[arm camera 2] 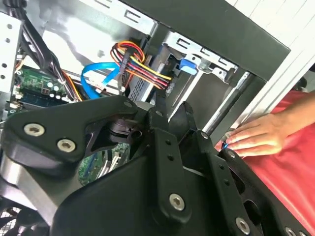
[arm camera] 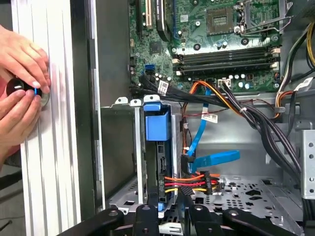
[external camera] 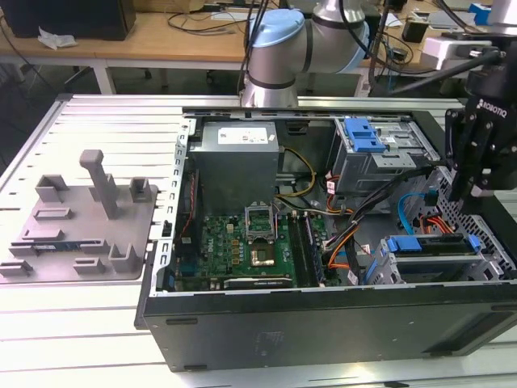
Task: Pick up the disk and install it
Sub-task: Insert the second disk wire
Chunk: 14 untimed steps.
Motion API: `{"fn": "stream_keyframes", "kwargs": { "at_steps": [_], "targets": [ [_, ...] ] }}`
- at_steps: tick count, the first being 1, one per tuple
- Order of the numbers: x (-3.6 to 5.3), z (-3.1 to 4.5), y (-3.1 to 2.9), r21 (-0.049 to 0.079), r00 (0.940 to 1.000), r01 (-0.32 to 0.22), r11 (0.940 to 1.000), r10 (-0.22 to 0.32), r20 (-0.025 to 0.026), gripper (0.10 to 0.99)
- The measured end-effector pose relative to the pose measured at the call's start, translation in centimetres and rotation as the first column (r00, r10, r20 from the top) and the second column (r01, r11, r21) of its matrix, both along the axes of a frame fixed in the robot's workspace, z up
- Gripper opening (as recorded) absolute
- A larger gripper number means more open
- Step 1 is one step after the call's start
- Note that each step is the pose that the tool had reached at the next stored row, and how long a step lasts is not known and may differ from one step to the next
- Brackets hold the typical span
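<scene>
Black gripper poised above blue-framed silver disk, seated on edge in grey metal cage at case corner for installation; fingers part open.

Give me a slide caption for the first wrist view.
Blue-framed disk seated in the open computer case's drive bay while a person's hands work outside.

An open computer case is laid on the slatted counter; a grey fixture plate is set right beside it, toward the exterior view's left.
</scene>
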<state>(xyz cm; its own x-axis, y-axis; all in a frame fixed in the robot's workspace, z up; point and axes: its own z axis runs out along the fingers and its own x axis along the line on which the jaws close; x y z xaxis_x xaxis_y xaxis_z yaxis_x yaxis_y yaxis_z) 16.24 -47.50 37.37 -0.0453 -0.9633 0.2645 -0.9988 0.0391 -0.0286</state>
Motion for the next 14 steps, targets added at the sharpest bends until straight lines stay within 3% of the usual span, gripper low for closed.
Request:
{"fn": "stream_keyframes", "kwargs": {
  "at_steps": [1, 6, 10, 14],
  "targets": [
    [-0.15, 0.16, 0.41, -0.003, 1.0, 0.0, 1.0, 0.0, 0.0048, 0.302],
    [-0.7, 0.53, 1.43, -0.023, 0.9999, 0.0, 0.9997, 0.0, 0.0134, 0.302],
    [-1.72, 0.59, 2.0, -0.04, 0.9999, 0.0, 0.9992, 0.0, 0.0171, 0.302],
    [-2.74, 0.58, 2.32, -0.046, 0.9998, 0.0, 0.999, 0.001, 0.0198, 0.302]
  ]
}}
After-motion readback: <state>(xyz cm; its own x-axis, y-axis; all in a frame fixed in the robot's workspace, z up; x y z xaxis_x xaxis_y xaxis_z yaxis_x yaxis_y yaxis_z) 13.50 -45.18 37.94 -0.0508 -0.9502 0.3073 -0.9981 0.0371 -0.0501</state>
